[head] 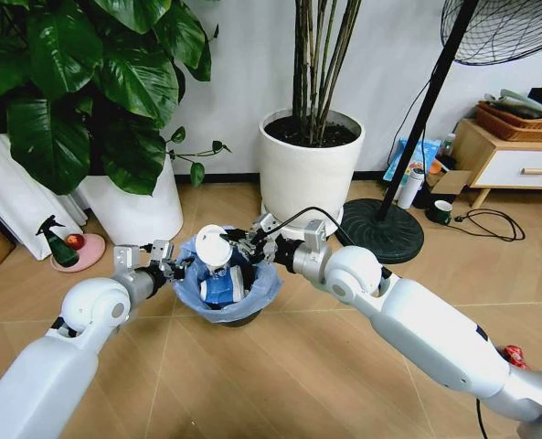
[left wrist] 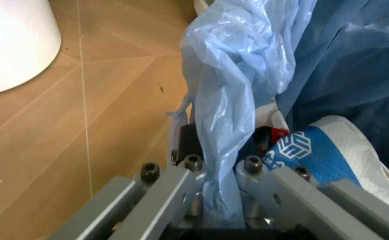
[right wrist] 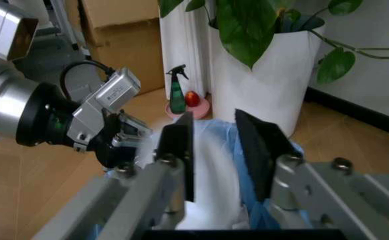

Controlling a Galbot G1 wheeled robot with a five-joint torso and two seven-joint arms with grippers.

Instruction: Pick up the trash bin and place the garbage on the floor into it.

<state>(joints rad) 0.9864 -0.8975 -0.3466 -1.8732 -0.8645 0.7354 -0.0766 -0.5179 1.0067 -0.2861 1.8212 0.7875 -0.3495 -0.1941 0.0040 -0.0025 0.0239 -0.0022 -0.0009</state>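
The trash bin point(head: 252, 306), black with a crinkled light-blue bag, stands on the floor point(head: 280, 384) between my arms. My left gripper point(head: 173, 266) is shut at the near-left rim; in the left wrist view the gripper point(left wrist: 224, 172) pinches the bag point(left wrist: 228, 100). My right gripper point(head: 241, 241) is over the bin, opening at the edge of a white round lid point(head: 212, 245), which shows white between the fingers point(right wrist: 178, 150) in the right wrist view. A blue wrapper point(head: 221, 288) point(left wrist: 304, 150) lies inside the bin. A crushed red can point(head: 514, 355) lies on the floor by my right forearm.
Two large white plant pots point(head: 133, 208) point(head: 309, 169) stand just behind the bin. A green spray bottle point(head: 58, 242) sits on a pink dish at the left. A fan stand's black base point(head: 385, 230), a cable, a cup point(head: 441, 212) and a wooden cabinet point(head: 513, 163) are at the right.
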